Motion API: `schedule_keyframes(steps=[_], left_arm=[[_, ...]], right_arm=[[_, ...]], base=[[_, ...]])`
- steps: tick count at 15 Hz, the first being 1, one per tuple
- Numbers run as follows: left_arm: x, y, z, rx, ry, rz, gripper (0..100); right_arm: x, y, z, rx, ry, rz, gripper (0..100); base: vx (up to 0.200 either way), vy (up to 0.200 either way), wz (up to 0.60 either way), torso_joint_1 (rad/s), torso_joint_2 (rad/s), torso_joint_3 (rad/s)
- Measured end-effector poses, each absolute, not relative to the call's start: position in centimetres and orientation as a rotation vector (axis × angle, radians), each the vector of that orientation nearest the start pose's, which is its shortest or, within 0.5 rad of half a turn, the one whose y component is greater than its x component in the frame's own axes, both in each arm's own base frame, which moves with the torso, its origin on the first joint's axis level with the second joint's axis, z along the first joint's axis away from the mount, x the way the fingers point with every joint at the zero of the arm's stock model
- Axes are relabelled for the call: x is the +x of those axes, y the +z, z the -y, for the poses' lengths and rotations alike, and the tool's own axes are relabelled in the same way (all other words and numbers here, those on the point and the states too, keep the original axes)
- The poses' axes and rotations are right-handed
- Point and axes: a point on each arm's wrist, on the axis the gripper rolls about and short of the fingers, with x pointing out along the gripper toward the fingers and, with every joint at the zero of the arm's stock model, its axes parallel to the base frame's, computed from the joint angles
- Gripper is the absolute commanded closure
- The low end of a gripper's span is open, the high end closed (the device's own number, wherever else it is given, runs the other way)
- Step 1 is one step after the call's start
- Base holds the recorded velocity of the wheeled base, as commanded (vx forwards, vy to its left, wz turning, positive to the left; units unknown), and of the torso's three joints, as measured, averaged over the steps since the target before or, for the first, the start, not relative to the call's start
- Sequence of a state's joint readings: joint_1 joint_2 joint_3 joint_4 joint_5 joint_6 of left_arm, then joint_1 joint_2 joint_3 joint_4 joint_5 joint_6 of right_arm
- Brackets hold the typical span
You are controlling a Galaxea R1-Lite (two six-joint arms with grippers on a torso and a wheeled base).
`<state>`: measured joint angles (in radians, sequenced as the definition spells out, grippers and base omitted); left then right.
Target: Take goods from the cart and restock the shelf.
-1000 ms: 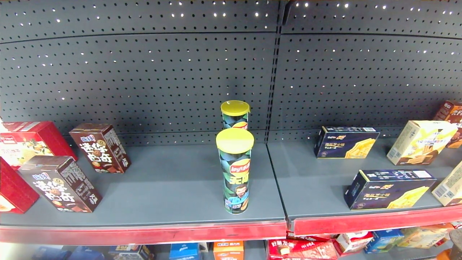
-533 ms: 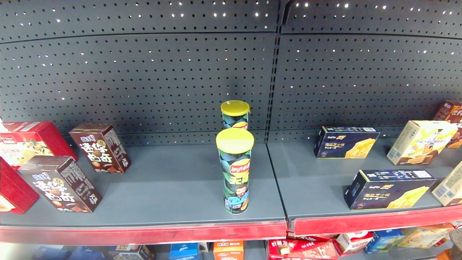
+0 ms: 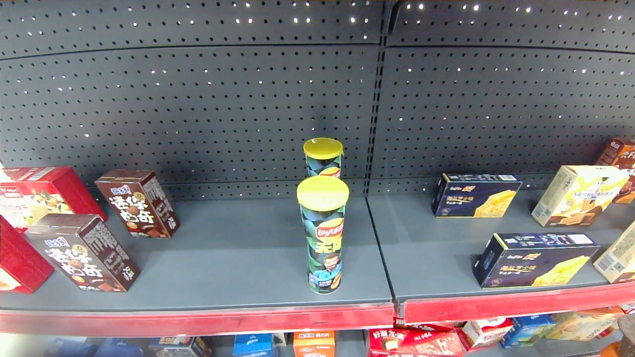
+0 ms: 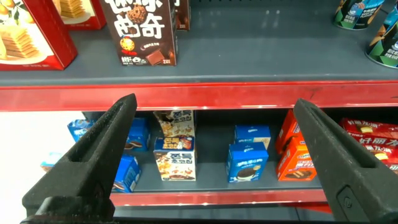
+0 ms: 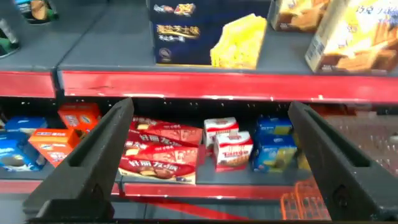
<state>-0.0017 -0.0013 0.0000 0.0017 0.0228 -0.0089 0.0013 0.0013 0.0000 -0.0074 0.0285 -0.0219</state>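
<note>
Two tall chip cans with yellow lids stand one behind the other at the middle of the grey shelf (image 3: 238, 267): the front can (image 3: 324, 233) and the back can (image 3: 323, 157). My left gripper (image 4: 211, 152) is open with nothing between its fingers, low in front of the red shelf edge (image 4: 199, 94), below a brown cookie box (image 4: 138, 31). My right gripper (image 5: 208, 155) is also open and holds nothing, facing the shelf edge below a dark blue cracker box (image 5: 205, 31).
Brown cookie boxes (image 3: 84, 250) and red boxes (image 3: 34, 191) fill the shelf's left side. Dark blue boxes (image 3: 536, 260) and cream boxes (image 3: 578, 194) sit on the right. The lower shelf holds blue, orange and red packs (image 5: 161, 155). An orange wire cart basket (image 5: 305, 205) shows low down.
</note>
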Motion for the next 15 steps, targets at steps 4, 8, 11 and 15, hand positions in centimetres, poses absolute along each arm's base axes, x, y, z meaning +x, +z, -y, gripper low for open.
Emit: schedule_keyframes(steps=[4, 8, 11, 15], left_arm=[[-2.29, 7.53, -0.06, -0.009, 0.021, -0.001, 0], [-2.29, 7.53, -0.05, -0.009, 0.021, -0.001, 0], [-2.29, 7.53, -0.06, -0.009, 0.021, -0.001, 0], [-2.29, 7.53, -0.05, -0.009, 0.021, -0.001, 0]], right_arm=[[-2.27, 7.61, 0.03, -0.014, -0.01, 0.004, 0], [-2.27, 7.56, 0.03, -0.007, -0.01, -0.001, 0], [-2.27, 7.55, 0.03, -0.006, -0.01, -0.001, 0], [-2.28, 7.55, 0.02, -0.006, -0.01, 0.0, 0]], base=[[0.0, 0.0, 0.0, 0.0, 0.0, 0.0], [0.0, 0.0, 0.0, 0.0, 0.0, 0.0], [0.0, 0.0, 0.0, 0.0, 0.0, 0.0], [0.0, 0.0, 0.0, 0.0, 0.0, 0.0]])
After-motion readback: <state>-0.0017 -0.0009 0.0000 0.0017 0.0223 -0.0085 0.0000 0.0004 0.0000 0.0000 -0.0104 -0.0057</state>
